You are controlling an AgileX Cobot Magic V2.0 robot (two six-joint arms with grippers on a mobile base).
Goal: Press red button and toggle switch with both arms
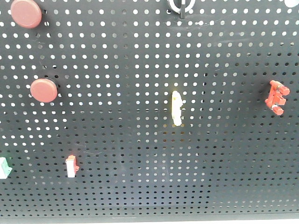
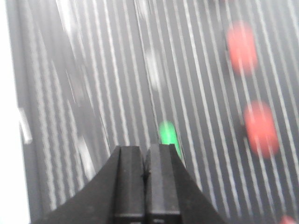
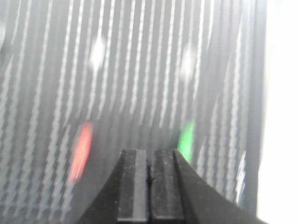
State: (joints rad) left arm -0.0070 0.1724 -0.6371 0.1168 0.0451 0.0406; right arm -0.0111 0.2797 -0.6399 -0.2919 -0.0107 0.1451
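Note:
On the black pegboard [image 1: 140,177], two round red buttons sit at the left, one high [image 1: 26,13] and one lower [image 1: 44,90]. The all-red toggle switch [image 1: 276,97] hangs at the right edge. Neither arm shows in the front view. My left gripper [image 2: 145,147] is shut with nothing between its jaws; two blurred red buttons [image 2: 241,46] [image 2: 260,127] lie to its upper right, well apart from it. The right gripper [image 3: 149,152] is also shut and empty. A blurred red streak [image 3: 81,151] lies left of it; I cannot tell whether it is the toggle switch.
A cream-yellow upright switch [image 1: 176,108] is at the board's middle, a small red-and-white switch [image 1: 71,166] at lower left, a green-and-white part [image 1: 4,168] at the left edge. Blurred green marks lie just past each gripper tip [image 2: 167,133] [image 3: 187,140]. Both wrist views are smeared.

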